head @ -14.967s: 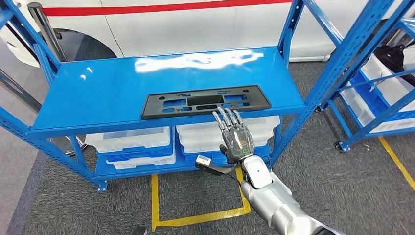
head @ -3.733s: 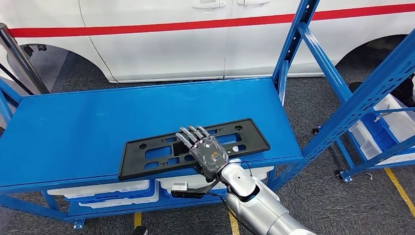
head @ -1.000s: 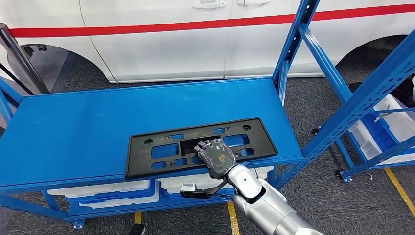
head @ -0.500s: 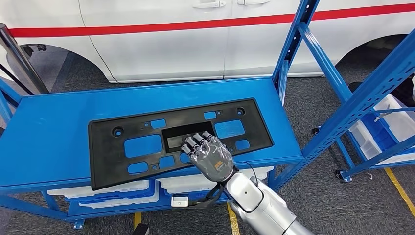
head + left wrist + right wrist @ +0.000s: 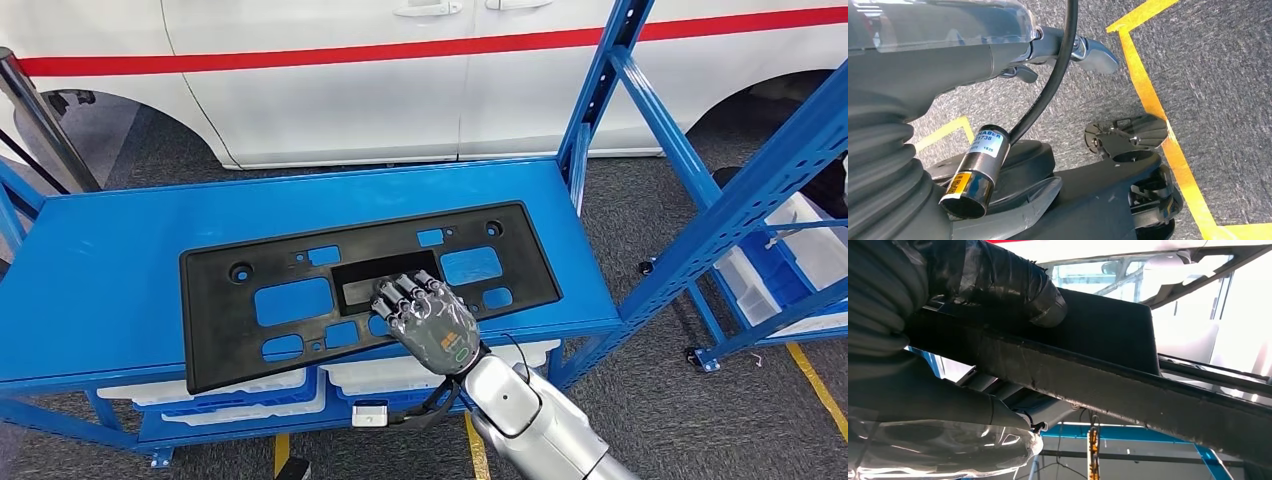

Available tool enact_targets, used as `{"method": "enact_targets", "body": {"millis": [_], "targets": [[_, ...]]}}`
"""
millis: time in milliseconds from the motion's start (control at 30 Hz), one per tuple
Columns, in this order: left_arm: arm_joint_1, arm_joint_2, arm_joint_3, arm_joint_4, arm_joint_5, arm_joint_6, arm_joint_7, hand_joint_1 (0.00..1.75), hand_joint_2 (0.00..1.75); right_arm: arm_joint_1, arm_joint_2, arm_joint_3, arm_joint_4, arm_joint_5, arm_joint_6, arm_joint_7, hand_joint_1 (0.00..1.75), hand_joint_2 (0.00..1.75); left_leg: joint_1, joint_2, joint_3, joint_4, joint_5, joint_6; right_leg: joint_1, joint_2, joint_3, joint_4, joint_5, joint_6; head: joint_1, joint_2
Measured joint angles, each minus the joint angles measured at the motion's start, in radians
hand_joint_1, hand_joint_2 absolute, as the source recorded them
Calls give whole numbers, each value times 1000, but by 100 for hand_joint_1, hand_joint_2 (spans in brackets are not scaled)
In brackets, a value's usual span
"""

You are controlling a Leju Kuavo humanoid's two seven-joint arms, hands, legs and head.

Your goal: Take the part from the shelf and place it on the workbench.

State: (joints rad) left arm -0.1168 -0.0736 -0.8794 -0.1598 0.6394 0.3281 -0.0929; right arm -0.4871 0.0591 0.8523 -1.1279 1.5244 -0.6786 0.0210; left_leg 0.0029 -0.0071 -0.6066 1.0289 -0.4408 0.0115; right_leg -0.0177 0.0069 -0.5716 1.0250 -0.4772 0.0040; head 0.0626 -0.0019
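The right hand (image 5: 432, 323) grips the black part (image 5: 300, 300) at its near edge, fingers curled over it, thumb underneath; the part is tilted above the blue shelf (image 5: 120, 270), stretching toward 10 o'clock.

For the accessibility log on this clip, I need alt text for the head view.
The robot's right hand grips the near edge of a long black plastic part with cut-out openings, tilting it up off a blue shelf. Clear bins sit on the level below; a white vehicle with a red stripe stands behind.
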Motion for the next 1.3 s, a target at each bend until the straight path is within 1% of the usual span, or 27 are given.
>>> {"method": "enact_targets", "body": {"millis": [100,200,267,300,367,400,433,467,500,533,567,633,733,767,800,833,900,933,967,1000,1067,1100,1133,1167,1233,1267,1300], "targets": [[0,0,-3,0,0,0,0,0,175,1,0,0,0,0,0,0,168,175,-2,0,-1,4,-3,5,-3,0,0,0,-1,7,0,0],[-1,0,-4,0,0,0,0,0,175,1,0,0,0,0,0,0,168,175,-2,0,-1,2,2,16,-4,1,3,-3,2,17,0,0],[-3,0,-4,0,0,1,0,0,175,1,0,-1,0,-3,0,-1,168,175,3,4,2,-12,13,27,-3,0,-4,17,-19,22,0,0],[-4,0,-4,0,0,1,0,0,175,0,-1,-2,0,-9,0,-2,168,175,5,5,3,-19,18,33,-2,0,-17,50,-46,24,1,0],[-6,0,-5,0,1,2,-1,0,175,3,-2,-3,2,-30,0,-8,168,175,4,7,0,-20,21,37,-3,-2,-66,171,-117,24,1,0],[-6,0,-5,0,2,2,-2,0,175,5,-4,-4,4,-43,0,-12,168,175,3,8,-3,-18,22,37,-3,-2,-89,229,-141,25,1,0],[-6,0,-5,0,2,2,-2,0,175,8,-5,-5,6,-56,0,-16,168,175,2,8,-6,-16,22,37,-4,-2,-101,264,-147,26,1,0],[-6,0,-5,0,2,2,-2,0,175,10,-7,-7,9,-67,0,-20,168,175,2,8,-10,-12,23,37,-4,-2,-95,261,-133,26,1,0],[-6,0,-5,0,2,2,-2,0,175,12,-8,-8,10,-76,0,-24,168,175,2,8,-13,-8,23,36,-5,-2,-72,222,-104,25,1,0],[-6,0,-5,0,2,2,-3,0,175,12,-8,-10,11,-82,0,-27,168,175,2,8,-16,-4,23,35,-5,-2,-36,156,-73,22,1,0],[-6,0,-5,0,2,2,-3,0,175,11,-9,-12,12,-86,0,-29,168,175,2,8,-19,0,24,31,-4,-2,-2,93,-53,19,1,0],[-7,0,-5,0,2,2,-4,0,175,10,-9,-14,12,-90,0,-33,168,175,0,7,-26,5,29,18,1,-2,32,21,-35,11,1,0],[-7,0,-5,0,3,1,-4,0,175,10,-10,-16,14,-91,0,-34,168,175,0,6,-33,6,37,-5,3,-2,21,12,-21,-5,1,0],[-6,0,-5,0,3,2,-4,0,175,10,-10,-17,15,-91,0,-34,168,175,2,5,-40,16,23,-12,1,-3,16,10,-14,-14,0,0],[-6,0,-5,0,3,2,-4,0,175,10,-10,-17,15,-91,0,-34,168,175,3,5,-51,42,-5,-17,-2,-5,10,7,-6,-23,0,0],[-6,0,-5,0,3,2,-4,0,175,10,-10,-17,15,-92,0,-34,168,175,6,5,-68,88,-47,-22,-2,-7,2,7,2,-29,-1,0],[-6,0,-5,0,3,3,-3,0,175,11,-10,-17,17,-97,0,-38,168,175,9,5,-103,209,-127,-31,-1,-9,-18,8,15,-35,-2,0],[-6,0,-5,0,3,4,-2,0,175,11,-10,-17,18,-102,0,-41,168,175,10,5,-109,253,-144,-34,0,-10,-29,10,22,-35,-2,0],[-6,0,-5,0,3,5,-1,0,175,12,-10,-17,19,-107,0,-45,168,175,12,6,-99,265,-139,-37,0,-10,-40,12,29,-34,-2,0],[-6,0,-5,0,4,7,0,0,175,12,-10,-17,20,-113,0,-48,168,175,13,6,-72,242,-118,-38,0,-10,-51,16,35,-32,-2,0],[-8,0,-5,0,7,10,0,0,175,12,-10,-18,20,-122,0,-52,168,175,15,5,19,120,-76,-36,-1,-9,-69,24,45,-24,-2,0],[-9,0,-5,0,9,12,0,0,175,12,-10,-19,20,-127,0,-53,168,175,13,4,58,60,-69,-33,0,-9,-75,28,49,-19,-1,0],[-10,0,-5,0,13,13,1,0,175,11,-10,-19,20,-131,1,-54,168,175,11,2,81,20,-70,-28,1,-9,-79,30,55,-13,-1,0],[-10,0,-5,0,16,13,1,0,175,11,-10,-20,20,-134,1,-55,168,175,8,1,89,2,-75,-23,2,-10,-81,29,61,-7,-1,0],[-8,0,-5,0,19,14,3,0,175,11,-10,-22,22,-140,1,-56,168,175,8,2,81,-5,-62,-7,3,-8,-84,25,73,6,-1,0],[-8,1,-5,0,18,14,4,0,175,11,-11,-23,24,-141,1,-57,168,175,10,5,75,-9,-52,2,3,-7,-89,30,63,11,0,0],[-9,1,-5,0,18,15,5,0,175,12,-12,-24,26,-142,1,-57,168,175,12,7,66,-13,-41,13,2,-6,-98,50,37,15,0,0]]}}
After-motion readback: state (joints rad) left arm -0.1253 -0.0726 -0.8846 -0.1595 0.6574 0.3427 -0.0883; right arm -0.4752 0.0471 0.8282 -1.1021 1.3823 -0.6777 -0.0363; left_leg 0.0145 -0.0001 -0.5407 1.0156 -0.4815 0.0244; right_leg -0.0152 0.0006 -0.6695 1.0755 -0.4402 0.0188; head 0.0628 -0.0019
